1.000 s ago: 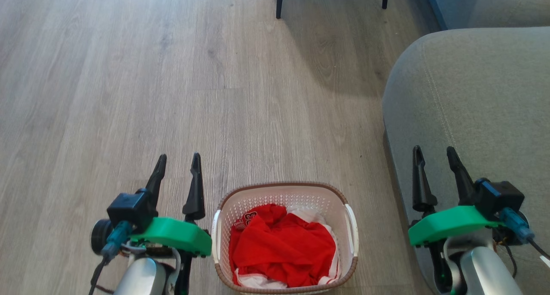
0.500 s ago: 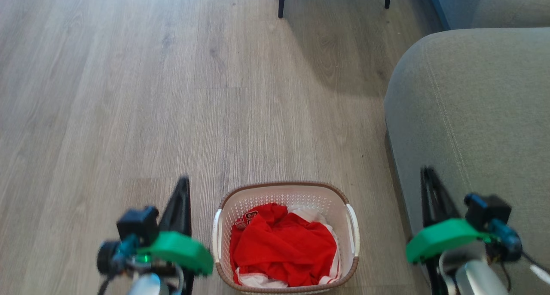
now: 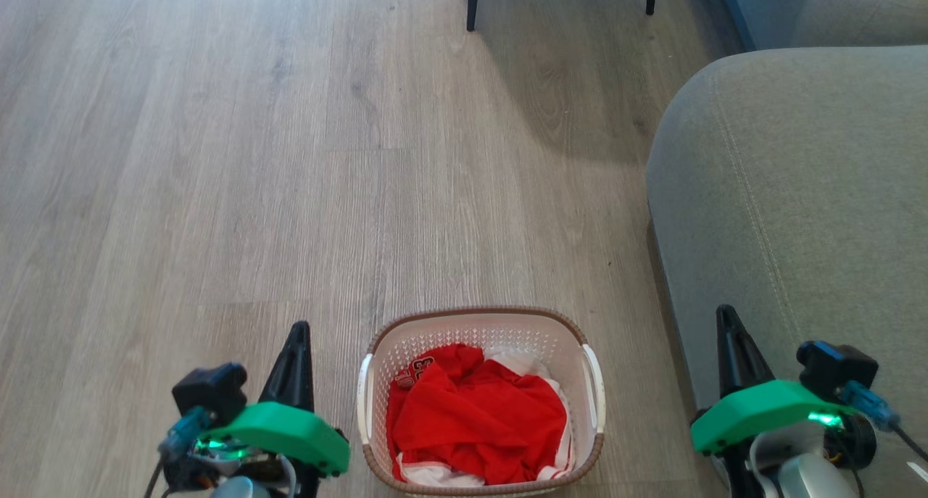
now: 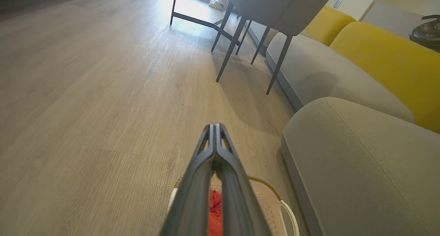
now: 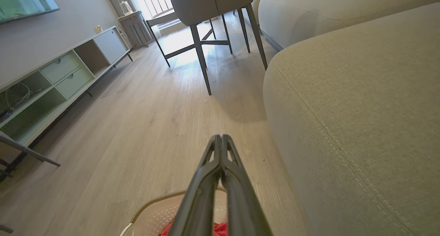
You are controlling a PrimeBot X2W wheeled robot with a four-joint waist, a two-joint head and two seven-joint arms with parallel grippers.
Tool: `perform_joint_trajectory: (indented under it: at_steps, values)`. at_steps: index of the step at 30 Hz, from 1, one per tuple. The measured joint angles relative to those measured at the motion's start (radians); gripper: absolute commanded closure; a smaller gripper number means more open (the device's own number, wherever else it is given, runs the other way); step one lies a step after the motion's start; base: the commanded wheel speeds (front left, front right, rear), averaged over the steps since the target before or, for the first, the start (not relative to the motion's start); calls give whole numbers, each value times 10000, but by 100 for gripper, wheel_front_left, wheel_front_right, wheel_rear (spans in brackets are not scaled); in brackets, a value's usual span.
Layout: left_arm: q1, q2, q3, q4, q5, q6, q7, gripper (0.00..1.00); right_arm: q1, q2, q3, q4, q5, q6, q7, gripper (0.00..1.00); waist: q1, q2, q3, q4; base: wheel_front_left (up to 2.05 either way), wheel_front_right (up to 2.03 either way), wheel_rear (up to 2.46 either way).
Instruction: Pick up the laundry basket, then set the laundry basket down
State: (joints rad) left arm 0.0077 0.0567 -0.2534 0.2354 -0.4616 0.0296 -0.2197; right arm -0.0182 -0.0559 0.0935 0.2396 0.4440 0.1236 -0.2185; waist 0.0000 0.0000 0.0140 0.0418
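Laundry basket (image 3: pixel 478 335) sits on wood floor (image 3: pixel 217 157), near grey sofa (image 3: pixel 797 193), red and white clothes inside. Left gripper (image 3: pixel 297 329) hangs left of basket, fingers pressed together, empty. Right gripper (image 3: pixel 725 313) over sofa edge, fingers together, empty.

- Grey sofa arm (image 3: pixel 797 193): just right of the right tool (image 3: pixel 727 315).
- Wood-plank floor (image 3: pixel 217 157): under and ahead of left tool (image 3: pixel 298 329).
- Dark chair legs (image 3: pixel 472 5): far ahead, well apart.
- Yellow cushions (image 4: pixel 388 57): beyond sofa, ahead-right.
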Motion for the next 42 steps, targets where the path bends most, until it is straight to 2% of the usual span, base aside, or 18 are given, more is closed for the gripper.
perform_joint_trajectory:
  at_steps: [42]
  values:
    - [-119,31,1001,107,-4464,-568,1055,100,-49,-25,-631,92,4504,0,1074,100,0,0,-41,-157,0,0,0]
